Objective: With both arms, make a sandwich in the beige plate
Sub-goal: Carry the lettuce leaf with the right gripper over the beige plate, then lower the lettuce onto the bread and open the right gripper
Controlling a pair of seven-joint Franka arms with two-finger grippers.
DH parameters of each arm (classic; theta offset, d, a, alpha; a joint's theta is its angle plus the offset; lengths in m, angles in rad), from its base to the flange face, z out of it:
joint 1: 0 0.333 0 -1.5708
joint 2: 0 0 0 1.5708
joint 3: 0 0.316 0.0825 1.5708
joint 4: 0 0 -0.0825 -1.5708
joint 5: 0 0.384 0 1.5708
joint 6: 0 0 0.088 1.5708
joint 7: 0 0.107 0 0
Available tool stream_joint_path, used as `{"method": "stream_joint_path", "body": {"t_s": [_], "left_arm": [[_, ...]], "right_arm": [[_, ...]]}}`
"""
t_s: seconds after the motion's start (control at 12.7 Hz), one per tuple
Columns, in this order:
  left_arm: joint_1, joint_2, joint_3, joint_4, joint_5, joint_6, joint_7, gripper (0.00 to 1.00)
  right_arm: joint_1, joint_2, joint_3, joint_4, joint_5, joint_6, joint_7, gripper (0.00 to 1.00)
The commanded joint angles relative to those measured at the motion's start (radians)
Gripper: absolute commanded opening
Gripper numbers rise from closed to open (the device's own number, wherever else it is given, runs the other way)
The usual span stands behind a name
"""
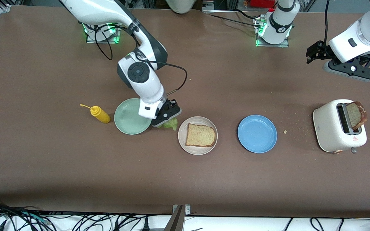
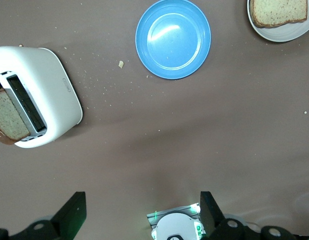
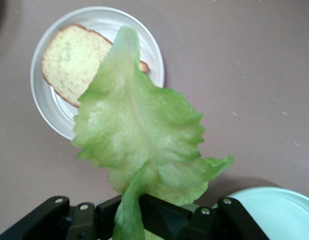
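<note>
Green lettuce leaf (image 3: 139,135) in transit, pinched by its ruffled end in the right gripper (image 1: 166,116).

Right gripper hangs between the mint-green plate (image 1: 127,119) and the beige plate (image 1: 198,135), fingers pressed together on the ruffled blade so the stem end dangles free beneath. Held that way, probably so the leaf can drape flat onto the bread slice (image 1: 200,135) already lying in the beige plate just beside it. Left gripper (image 2: 142,215) waits with fingers spread, up over bare table beside the toaster (image 1: 339,125), where a second slice (image 1: 356,115) stands in a slot — likely stationed there for that pick.
</note>
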Motion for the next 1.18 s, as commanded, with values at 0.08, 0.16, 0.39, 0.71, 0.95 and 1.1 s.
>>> {"method": "stream_joint_path", "body": {"t_s": [0.08, 0.16, 0.39, 0.71, 0.95, 1.1], "left_arm": [[0.006, -0.006, -0.004, 0.013, 0.029, -0.018, 0.016, 1.00], [0.007, -0.006, -0.005, 0.013, 0.029, -0.018, 0.018, 1.00], [0.009, -0.006, -0.004, 0.013, 0.029, -0.018, 0.018, 1.00], [0.009, -0.006, -0.004, 0.013, 0.029, -0.018, 0.018, 1.00], [0.009, -0.006, -0.004, 0.013, 0.029, -0.018, 0.018, 1.00], [0.009, -0.006, -0.004, 0.013, 0.029, -0.018, 0.018, 1.00]], "right_arm": [[0.048, 0.098, 0.002, 0.067, 0.003, 0.105, 0.059, 0.00], [0.059, 0.116, 0.002, 0.069, 0.003, 0.155, 0.064, 0.00], [0.080, 0.170, 0.002, 0.080, 0.009, 0.306, 0.070, 0.00], [0.100, 0.216, 0.002, 0.087, 0.011, 0.366, 0.079, 0.00], [0.114, 0.248, 0.002, 0.087, 0.011, 0.416, 0.092, 0.00], [0.116, 0.251, 0.002, 0.087, 0.011, 0.423, 0.095, 0.00]]}}
